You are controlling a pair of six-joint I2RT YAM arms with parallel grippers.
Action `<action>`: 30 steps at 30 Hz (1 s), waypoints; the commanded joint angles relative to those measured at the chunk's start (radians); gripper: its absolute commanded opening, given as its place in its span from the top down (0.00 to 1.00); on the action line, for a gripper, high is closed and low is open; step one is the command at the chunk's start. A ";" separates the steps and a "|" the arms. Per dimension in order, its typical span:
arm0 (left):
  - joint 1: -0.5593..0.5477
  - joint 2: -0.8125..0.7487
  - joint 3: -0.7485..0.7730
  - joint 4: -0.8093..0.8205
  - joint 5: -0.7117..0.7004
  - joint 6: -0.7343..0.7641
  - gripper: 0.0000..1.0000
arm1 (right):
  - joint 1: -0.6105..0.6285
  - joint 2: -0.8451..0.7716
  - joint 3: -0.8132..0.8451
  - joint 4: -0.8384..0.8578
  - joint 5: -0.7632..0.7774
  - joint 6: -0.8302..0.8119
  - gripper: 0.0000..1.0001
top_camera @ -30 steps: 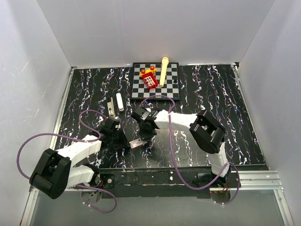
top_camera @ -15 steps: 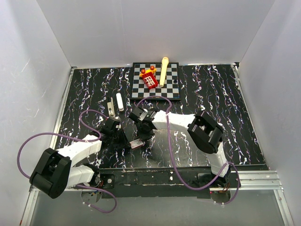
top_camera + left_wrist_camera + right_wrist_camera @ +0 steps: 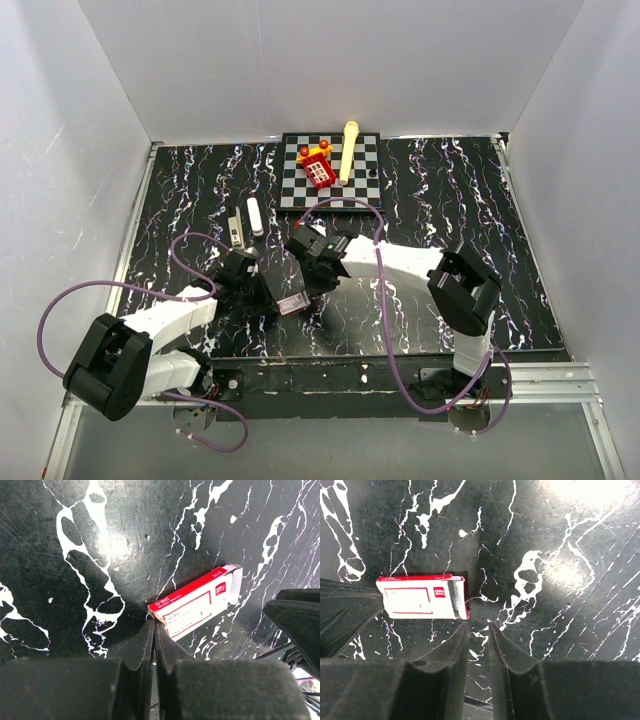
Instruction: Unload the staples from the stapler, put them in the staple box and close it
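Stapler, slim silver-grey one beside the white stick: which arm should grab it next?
Left, likely. The slim silver-grey metal stapler lies on the left, just beyond the left gripper; the right gripper sits farther right, past the small red-and-white box. Left's fingers are shut at that box's corner.

The top external view looks steeply down from above and behind the arm bases [image 3: 300, 385]. It takes in the whole marbled surface [image 3: 450, 190], with the small red-and-white box [image 3: 292, 304] low and left of centre. The left wrist camera sits close over the surface and looks past the left end effector [image 3: 154, 630]. There the box lies just beyond the fingertips, slanting up to the right. The right wrist camera is equally near and looks past the right end effector [image 3: 477, 632], with the box just beyond and left of its tips. All three views share the box and the patch of surface around it.
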 commanded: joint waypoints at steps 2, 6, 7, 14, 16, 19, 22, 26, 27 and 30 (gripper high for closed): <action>-0.011 0.011 -0.017 -0.027 -0.023 0.029 1.00 | -0.033 -0.020 -0.029 0.011 0.018 -0.010 0.83; -0.014 0.017 -0.012 -0.022 -0.018 0.037 1.00 | -0.047 0.014 -0.022 0.033 -0.012 -0.022 0.99; -0.016 0.021 -0.012 -0.021 -0.016 0.037 1.00 | -0.047 0.020 -0.018 0.034 -0.023 -0.027 0.99; -0.022 0.043 -0.012 -0.004 -0.001 0.043 1.00 | -0.048 0.069 0.020 0.036 -0.048 -0.037 0.99; -0.023 0.046 -0.009 -0.003 0.002 0.043 1.00 | -0.048 0.077 0.024 0.045 -0.061 -0.036 0.99; -0.028 0.049 -0.011 0.001 0.003 0.047 1.00 | -0.048 0.084 0.024 0.057 -0.077 -0.041 0.99; -0.029 0.057 -0.008 0.004 0.003 0.052 1.00 | -0.047 0.089 0.022 0.078 -0.094 -0.051 0.99; -0.034 0.067 -0.003 0.004 0.005 0.058 1.00 | -0.047 0.097 0.017 0.102 -0.127 -0.067 0.99; -0.035 0.066 -0.003 0.004 0.005 0.058 1.00 | -0.045 0.097 0.014 0.111 -0.135 -0.071 0.99; -0.039 0.067 -0.003 0.008 0.005 0.063 1.00 | -0.038 0.094 0.007 0.134 -0.156 -0.090 0.99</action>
